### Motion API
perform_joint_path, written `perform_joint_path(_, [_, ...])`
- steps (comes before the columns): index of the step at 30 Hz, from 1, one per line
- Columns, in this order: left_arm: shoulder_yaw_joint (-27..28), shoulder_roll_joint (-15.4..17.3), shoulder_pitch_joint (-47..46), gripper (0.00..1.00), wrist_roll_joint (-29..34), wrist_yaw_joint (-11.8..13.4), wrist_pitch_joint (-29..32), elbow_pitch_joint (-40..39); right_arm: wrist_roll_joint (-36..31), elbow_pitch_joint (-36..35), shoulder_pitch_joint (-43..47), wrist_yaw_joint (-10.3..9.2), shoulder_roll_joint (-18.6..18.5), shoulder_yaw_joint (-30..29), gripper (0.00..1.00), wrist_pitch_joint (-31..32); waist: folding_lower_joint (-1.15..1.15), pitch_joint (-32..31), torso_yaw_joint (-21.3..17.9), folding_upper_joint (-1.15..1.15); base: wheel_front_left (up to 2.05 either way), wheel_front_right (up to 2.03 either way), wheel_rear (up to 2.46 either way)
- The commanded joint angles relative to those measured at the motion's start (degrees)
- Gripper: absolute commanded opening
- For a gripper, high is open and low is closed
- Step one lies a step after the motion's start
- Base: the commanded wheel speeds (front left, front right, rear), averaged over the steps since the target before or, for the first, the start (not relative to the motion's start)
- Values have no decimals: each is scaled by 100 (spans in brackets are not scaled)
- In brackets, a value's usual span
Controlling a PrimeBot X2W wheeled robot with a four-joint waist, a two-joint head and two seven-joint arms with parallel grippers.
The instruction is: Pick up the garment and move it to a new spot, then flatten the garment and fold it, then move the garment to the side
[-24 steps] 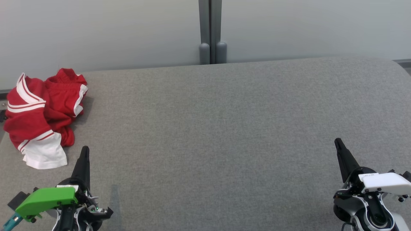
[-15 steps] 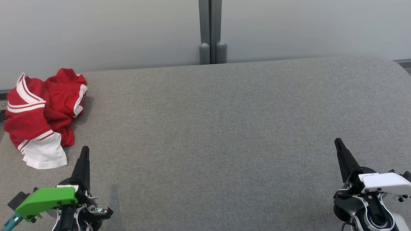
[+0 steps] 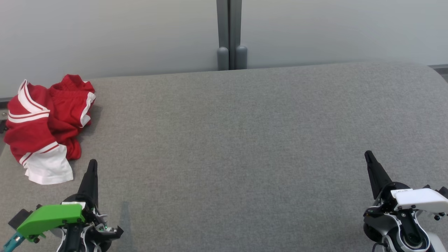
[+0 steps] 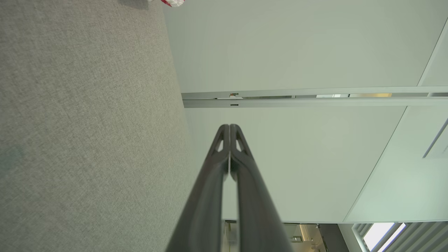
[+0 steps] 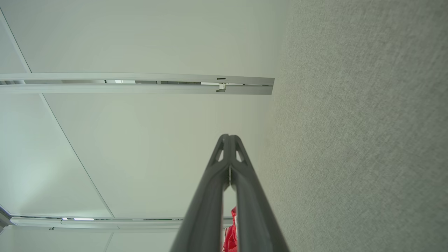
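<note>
1. L gripper point(image 3: 92, 166): jaws pressed together, nothing held; sits near-left, close to the garment point(image 3: 45, 126) but not touching.
2. R gripper point(image 3: 368, 156): likewise closed tight, empty; near-right, well apart from garment.
3. Garment: red w/ white trim, crumpled at far-left edge of grey table point(image 3: 245, 140).
4. Step: pick-up not yet begun. Next, prob.: open L jaws, reach fwd-left, pinch a raised fold, carry toward centre.

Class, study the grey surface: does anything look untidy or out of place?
Yes: the red-and-white garment lies crumpled in a heap at the far left corner of the grey surface, not spread flat. Nothing else stands out.
</note>
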Motion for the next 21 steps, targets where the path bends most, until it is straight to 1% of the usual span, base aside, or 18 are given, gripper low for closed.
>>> perform_joint_path(1, [3,55,-93,0,2,-15,11,-20,-25,-14,37,5,-33,-3,0,-5,0,0,0,0,0,0,0])
perform_joint_path(21, [3,55,-93,0,2,-15,11,-20,-25,-14,37,5,-33,-3,0,-5,0,0,0,0,0,0,0])
